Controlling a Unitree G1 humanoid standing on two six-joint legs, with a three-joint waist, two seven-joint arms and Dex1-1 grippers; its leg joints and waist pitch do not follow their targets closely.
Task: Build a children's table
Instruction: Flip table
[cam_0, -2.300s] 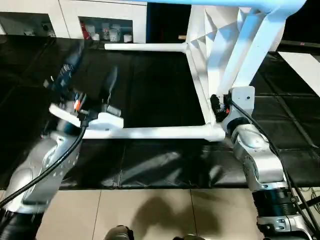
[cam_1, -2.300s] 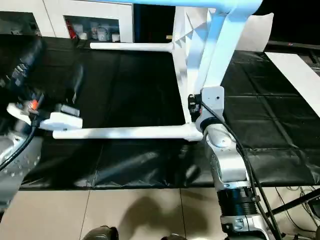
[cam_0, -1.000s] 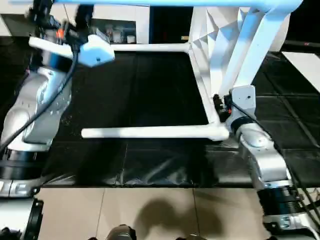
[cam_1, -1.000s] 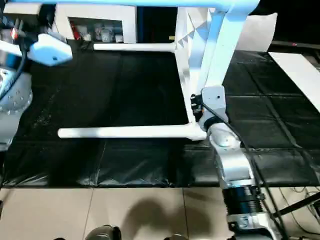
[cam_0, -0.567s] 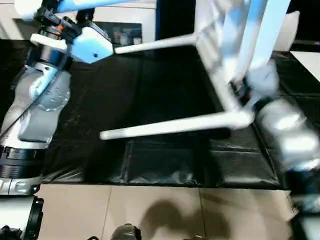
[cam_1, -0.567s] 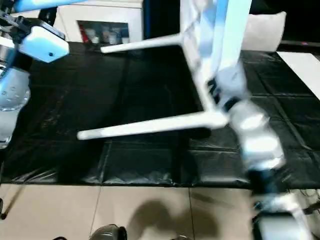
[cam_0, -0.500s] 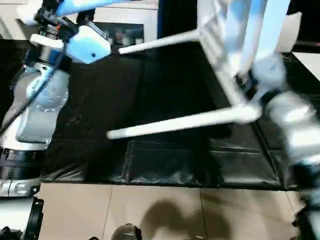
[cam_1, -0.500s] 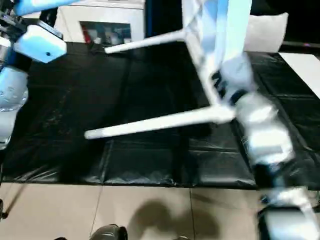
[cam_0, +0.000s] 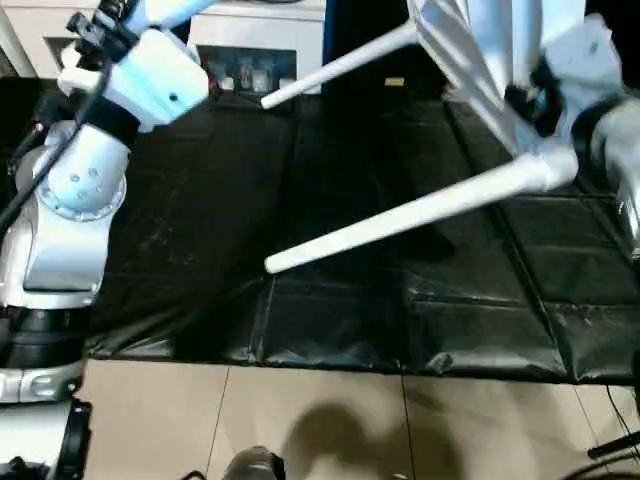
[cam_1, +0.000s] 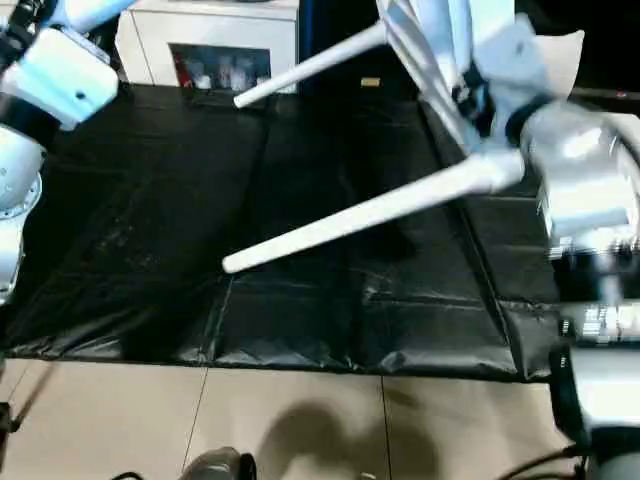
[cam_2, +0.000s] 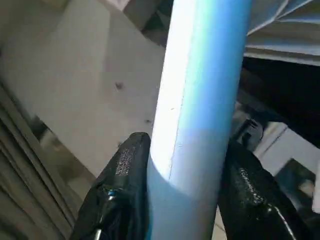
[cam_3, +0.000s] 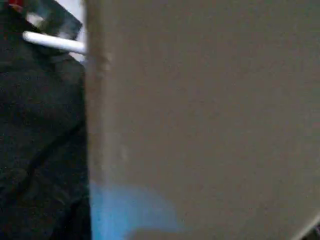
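Left end effector (cam_2: 182, 200) is clamped on a leg (cam_2: 200, 100) of the children's table (cam_0: 470, 70), tilted above the black mat (cam_0: 330, 300). Right end effector's state: clamped on the table's frame.

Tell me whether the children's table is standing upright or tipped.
Tipped. The children's table is held tilted over the black mat, its top on edge, with both lower legs slanting down side by side.

Legible text, labels, brands, numbers, signs: none readable on any surface in these views.
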